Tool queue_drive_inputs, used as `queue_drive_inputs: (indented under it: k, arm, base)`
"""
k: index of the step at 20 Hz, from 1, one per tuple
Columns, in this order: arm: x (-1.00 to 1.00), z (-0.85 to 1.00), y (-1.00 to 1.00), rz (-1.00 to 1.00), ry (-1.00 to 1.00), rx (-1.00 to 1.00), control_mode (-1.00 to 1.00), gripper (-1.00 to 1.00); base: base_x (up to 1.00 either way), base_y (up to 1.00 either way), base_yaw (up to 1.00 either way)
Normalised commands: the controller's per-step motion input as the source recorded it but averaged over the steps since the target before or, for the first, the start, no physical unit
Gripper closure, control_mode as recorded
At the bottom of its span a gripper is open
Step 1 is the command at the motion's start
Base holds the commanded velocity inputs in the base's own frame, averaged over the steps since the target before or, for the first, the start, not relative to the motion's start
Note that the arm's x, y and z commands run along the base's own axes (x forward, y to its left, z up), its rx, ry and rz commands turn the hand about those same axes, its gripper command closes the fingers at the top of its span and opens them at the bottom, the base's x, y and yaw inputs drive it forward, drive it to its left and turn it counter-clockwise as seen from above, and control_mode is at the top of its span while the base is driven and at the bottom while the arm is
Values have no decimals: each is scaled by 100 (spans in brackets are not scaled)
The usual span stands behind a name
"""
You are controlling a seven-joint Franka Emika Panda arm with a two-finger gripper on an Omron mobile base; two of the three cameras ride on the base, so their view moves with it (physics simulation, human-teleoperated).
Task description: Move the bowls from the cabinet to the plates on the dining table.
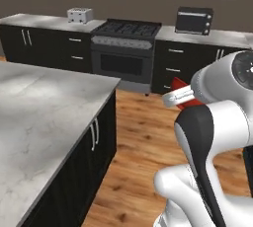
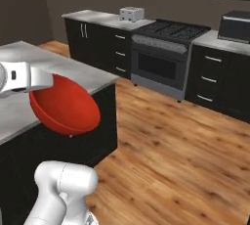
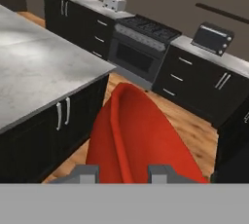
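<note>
bowl: glossy red round bowl point(image 2: 66, 105) held tilted in mid-air, beside the marble-topped island point(image 2: 73, 75)
jaws: clamped on its rim

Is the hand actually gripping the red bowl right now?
Touching: in the hand view the hand has its fingertips astride the red bowl's rim, shut on it.

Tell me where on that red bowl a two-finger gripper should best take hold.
On the rim. The red bowl is wide and rounded, so only its thin edge fits between two fingers: one inside, one outside the wall, coming in edge-on. That appears to be how the gripper holds it now, bowl tilted.
</note>
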Motion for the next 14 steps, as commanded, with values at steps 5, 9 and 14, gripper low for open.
queue_drive_inputs:
  k: [5,9,14]
  arm:
    - [0,0,0,0,0,0,100,100]
    - [0,0,0,0,0,0,100,100]
    - [0,0,0,0,0,0,100,100]
  base:
    - [0,0,50]
    - [50,0,31]
    - [100,-6,24]
